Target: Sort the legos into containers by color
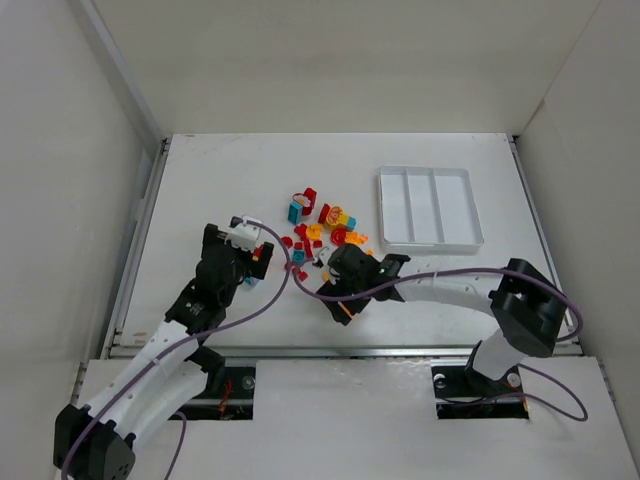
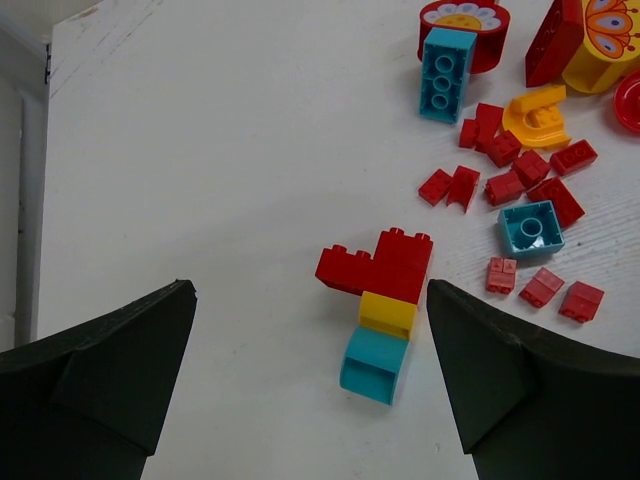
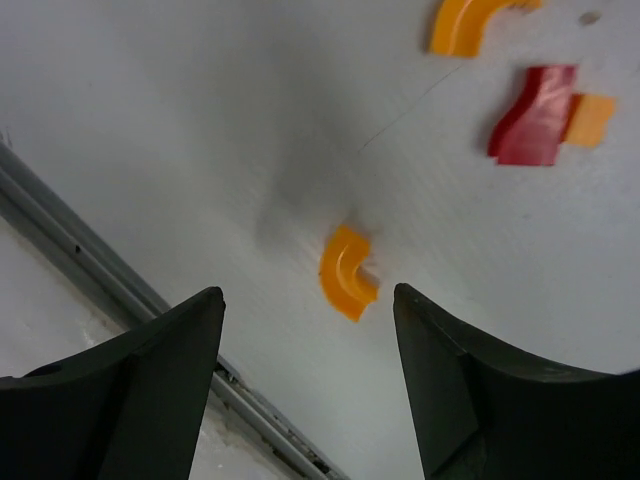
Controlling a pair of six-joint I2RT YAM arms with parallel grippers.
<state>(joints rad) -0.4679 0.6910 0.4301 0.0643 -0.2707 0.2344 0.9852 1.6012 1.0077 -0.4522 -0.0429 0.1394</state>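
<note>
Right gripper point(image 1: 338, 293) point(image 3: 307, 292): released, jaws apart, clamping nothing. Sits low over the white table point(image 1: 230, 180), on the near side of the lego pile point(image 1: 320, 232).
Between right fingers point(image 3: 150, 380): one orange curved piece point(image 3: 345, 272), flat on the table in the gap, touching neither finger.
Beyond that piece: second orange curved piece point(image 3: 465, 22) at the top edge of the right wrist view. Also a red piece point(image 3: 535, 115) with a small orange bit point(image 3: 590, 118) touching its side.
Left gripper point(image 1: 246, 258) point(image 2: 310, 285): wide open, holding nothing. Hovers over the table left of the pile.
Ahead of left jaws: joined stack point(image 2: 378, 300), red bricks at the far end, then a yellow brick, then a teal curved piece at the near end. Lies in the gap, closer to the right-hand finger, touching neither.
Further out, left wrist view: teal studded brick point(image 2: 445, 72) touching a red round piece with a flower print point(image 2: 462, 20). Also a teal square piece point(image 2: 530, 228) and a yellow curved piece point(image 2: 535, 115), with small red bricks point(image 2: 510, 170) scattered loose between them.
Tray point(image 1: 382, 205): white, three long compartments side by side. On the table right of the pile, apart from it, well apart from both grippers.
Legos: all that I can see lie on the table, the pile plus strays near the grippers.
Rail point(image 3: 90, 250): grey metal strip along the near table edge, close behind the right gripper.
Cables point(image 1: 275, 295): purple, run along both arms.
</note>
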